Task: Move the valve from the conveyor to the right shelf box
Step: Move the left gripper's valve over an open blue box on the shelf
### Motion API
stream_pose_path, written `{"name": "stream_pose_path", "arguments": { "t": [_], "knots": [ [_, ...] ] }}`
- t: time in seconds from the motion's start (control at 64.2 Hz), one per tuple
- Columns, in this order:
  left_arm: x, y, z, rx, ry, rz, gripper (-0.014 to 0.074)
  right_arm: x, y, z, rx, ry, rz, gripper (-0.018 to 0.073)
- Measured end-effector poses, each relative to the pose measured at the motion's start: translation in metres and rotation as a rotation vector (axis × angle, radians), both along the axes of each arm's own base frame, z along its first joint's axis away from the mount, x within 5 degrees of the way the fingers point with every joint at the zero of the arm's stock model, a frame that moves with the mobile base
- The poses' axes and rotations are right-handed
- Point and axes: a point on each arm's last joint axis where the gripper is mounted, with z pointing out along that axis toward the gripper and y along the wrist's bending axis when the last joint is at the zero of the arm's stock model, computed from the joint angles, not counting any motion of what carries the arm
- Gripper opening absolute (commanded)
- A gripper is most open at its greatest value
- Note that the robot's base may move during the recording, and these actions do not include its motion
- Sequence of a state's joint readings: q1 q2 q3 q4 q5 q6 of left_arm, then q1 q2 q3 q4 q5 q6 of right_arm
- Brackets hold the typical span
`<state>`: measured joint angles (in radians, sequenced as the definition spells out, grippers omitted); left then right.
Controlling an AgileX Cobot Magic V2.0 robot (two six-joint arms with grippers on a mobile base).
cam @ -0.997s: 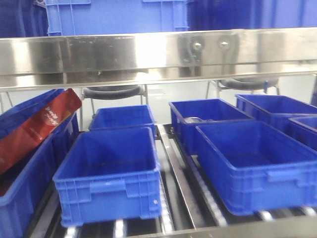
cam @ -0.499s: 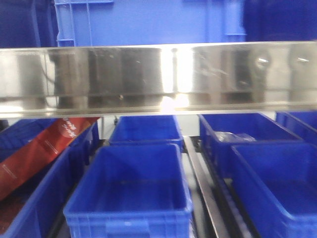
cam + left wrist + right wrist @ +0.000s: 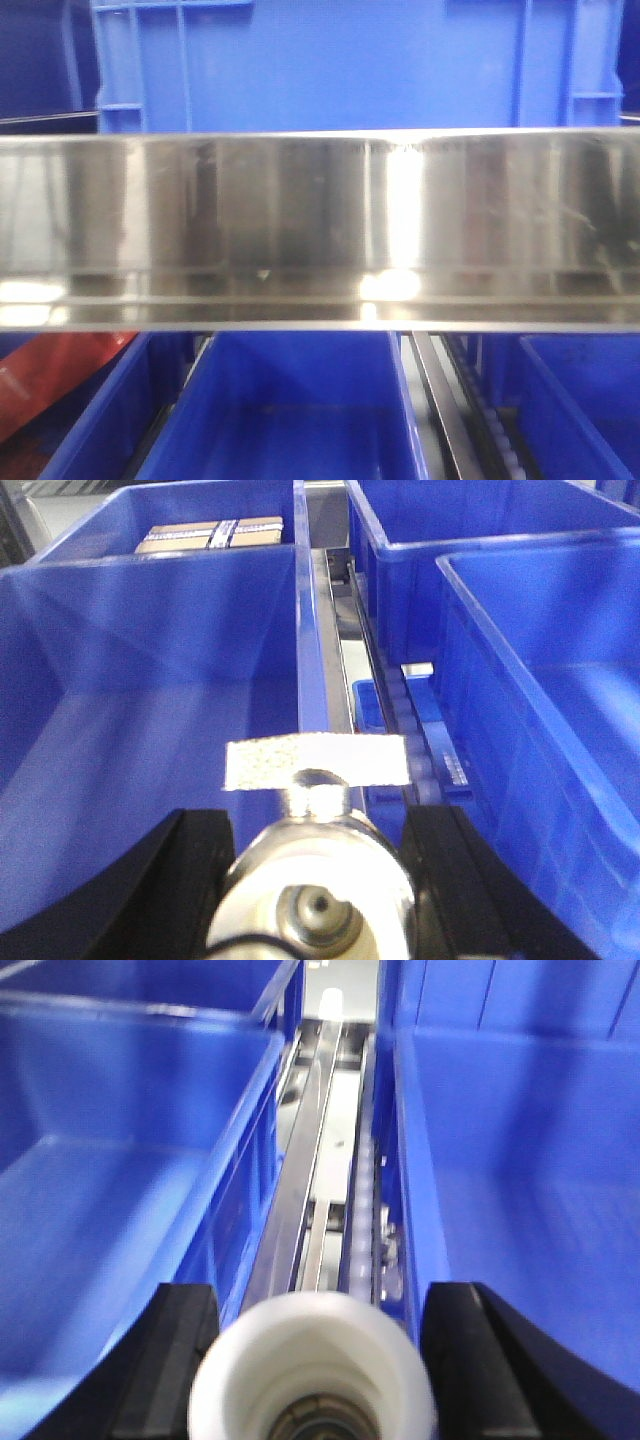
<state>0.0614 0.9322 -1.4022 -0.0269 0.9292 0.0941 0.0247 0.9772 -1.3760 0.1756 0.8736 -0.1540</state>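
Note:
In the left wrist view, my left gripper is shut on a shiny metal valve with a flat silver handle, held over the near edge of a blue box. In the right wrist view, my right gripper is shut on a round white-rimmed part above the roller track between two blue boxes. The right shelf's brushed steel rail fills the middle of the front view, with a blue box below it. The conveyor is partly in view.
Blue boxes crowd the right of the left wrist view, and a far one holds cardboard packets. Blue boxes flank the track in the right wrist view. A red bag shows at lower left; another blue crate sits above the rail.
The front view has closed in on the shelf: the steel rail has grown and dropped to mid-frame, hiding most of the boxes below. The red bag is now only partly in view at lower left.

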Motion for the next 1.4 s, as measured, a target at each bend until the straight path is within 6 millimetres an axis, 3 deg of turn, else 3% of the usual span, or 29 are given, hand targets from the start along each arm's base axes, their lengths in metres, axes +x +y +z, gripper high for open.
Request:
{"name": "stream_pose_path", "arguments": {
  "t": [1.402],
  "knots": [
    [0.0,0.0,0.0,0.0,0.0,0.0,-0.0111,0.0002,0.0,0.0004,0.0,-0.004,-0.001,-0.0153]
  ]
}}
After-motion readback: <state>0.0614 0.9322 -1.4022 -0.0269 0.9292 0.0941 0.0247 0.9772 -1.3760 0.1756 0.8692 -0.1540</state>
